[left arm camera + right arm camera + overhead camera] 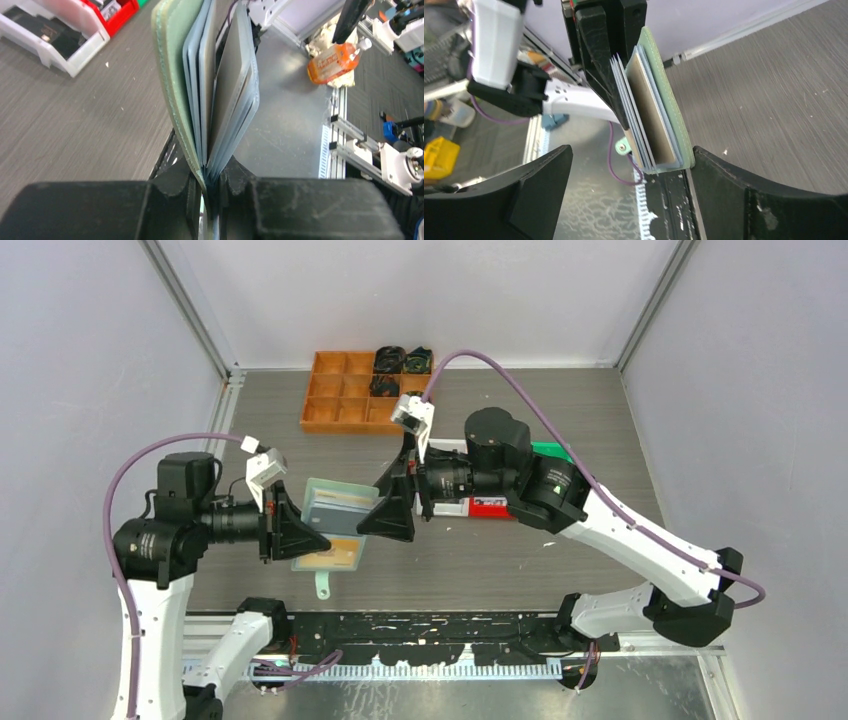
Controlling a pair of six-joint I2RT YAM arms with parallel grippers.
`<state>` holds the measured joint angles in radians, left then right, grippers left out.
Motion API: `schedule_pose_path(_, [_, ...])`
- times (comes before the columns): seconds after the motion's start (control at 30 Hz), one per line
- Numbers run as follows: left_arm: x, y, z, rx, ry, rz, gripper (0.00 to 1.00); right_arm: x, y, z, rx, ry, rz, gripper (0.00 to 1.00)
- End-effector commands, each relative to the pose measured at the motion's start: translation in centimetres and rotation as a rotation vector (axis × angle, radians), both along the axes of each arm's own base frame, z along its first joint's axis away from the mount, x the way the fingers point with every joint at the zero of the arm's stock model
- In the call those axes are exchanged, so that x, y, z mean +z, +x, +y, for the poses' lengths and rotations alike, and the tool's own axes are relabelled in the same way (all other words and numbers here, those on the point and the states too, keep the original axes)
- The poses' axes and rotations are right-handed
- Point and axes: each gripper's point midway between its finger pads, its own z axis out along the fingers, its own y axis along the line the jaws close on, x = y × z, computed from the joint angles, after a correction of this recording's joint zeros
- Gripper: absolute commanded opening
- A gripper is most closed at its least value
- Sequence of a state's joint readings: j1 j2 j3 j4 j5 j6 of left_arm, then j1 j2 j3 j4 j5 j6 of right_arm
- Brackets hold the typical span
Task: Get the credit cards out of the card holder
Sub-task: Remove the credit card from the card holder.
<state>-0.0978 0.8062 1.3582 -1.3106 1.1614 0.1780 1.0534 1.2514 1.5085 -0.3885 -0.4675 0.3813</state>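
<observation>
1. Sage-green and soft, the small bifold card holder (172,75) is held in the air over the grey wood-grain surface (560,400), left of its middle and toward its near edge.
2. The black two-finger left hand (212,200) is clamped on one edge of the card holder, so the cover and the pale blue pockets fan out away from it.
3. The thin, flat plastic credit cards (649,117) sit inside those pockets. From here I can make out a tan one and a greyish one, and none is drawn out.
4. The black two-finger right hand (632,150) faces the holder's free edge with its fingers spread wide apart, one to each side. It grips nothing.
5. I see no card lying apart from the holder, so I'd say the task has hardly begun. The holder is lifted and presented, and every card has yet to come out.
6. As I judge it, the right hand must close on a single card's edge and draw it clear while the left hand holds firm, then do the same for the rest.
7. The orange compartment tray (340,390) at the far edge of the surface is well apart from all this.
</observation>
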Motion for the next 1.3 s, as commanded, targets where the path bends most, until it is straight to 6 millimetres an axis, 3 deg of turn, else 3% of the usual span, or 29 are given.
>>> schedule_pose_path(0.0, [-1.6,-1.0,0.4,-0.071,0.053,-0.036,0.0,-1.7,-0.1,-0.1,0.082,-0.108,-0.1,0.94])
schedule_pose_path(0.23, [-2.6,-1.1,0.8,-0.101,0.1,-0.056,0.0,-4.1,1.3,2.2,0.118,-0.184,-0.133,1.0])
schedule_pose_path(0.43, [-3.1,-1.4,1.1,-0.13,0.134,-0.055,0.0,-3.2,0.0,3.5,0.23,-0.117,-0.124,0.97])
schedule_pose_path(0.53, [-3.5,-1.3,1.3,-0.13,0.154,-0.058,0.0,-2.8,-0.6,3.8,0.27,-0.095,-0.105,0.89])
schedule_pose_path(0.73, [-3.5,-0.7,1.3,-0.128,0.164,-0.051,0.0,-3.4,-1.1,4.3,0.309,-0.121,-0.046,0.64])
schedule_pose_path(0.87, [-3.4,-0.2,1.3,-0.126,0.166,-0.044,0.0,-4.1,-1.3,4.7,0.312,-0.141,-0.051,0.65])
schedule_pose_path(0.97, [-3.3,-0.1,1.3,-0.125,0.168,-0.039,0.0,-4.2,-1.0,5.1,0.287,-0.149,-0.079,0.73])
schedule_pose_path(1.03, [-3.3,0.0,1.3,-0.124,0.168,-0.033,0.0,-4.4,-0.3,5.5,0.247,-0.16,-0.101,0.71])
schedule_pose_path(1.13, [-3.3,0.0,1.3,-0.12,0.166,-0.033,0.0,-4.1,0.3,6.2,0.22,-0.153,-0.101,0.51])
schedule_pose_path(1.17, [-3.3,0.1,1.3,-0.116,0.167,-0.034,0.03,-3.8,0.5,6.4,0.208,-0.14,-0.093,0.31])
schedule_pose_path(1.2, [-3.2,0.3,1.3,-0.106,0.166,-0.033,0.1,-3.5,0.9,6.6,0.183,-0.132,-0.092,0.15])
schedule_pose_path(1.23, [-3.2,0.5,1.3,-0.094,0.166,-0.031,0.24,-3.1,1.4,6.7,0.149,-0.125,-0.095,0.03])
schedule_pose_path(1.27, [-3.1,0.8,1.2,-0.079,0.164,-0.023,0.4,-2.7,2.0,6.6,0.108,-0.113,-0.095,0.01])
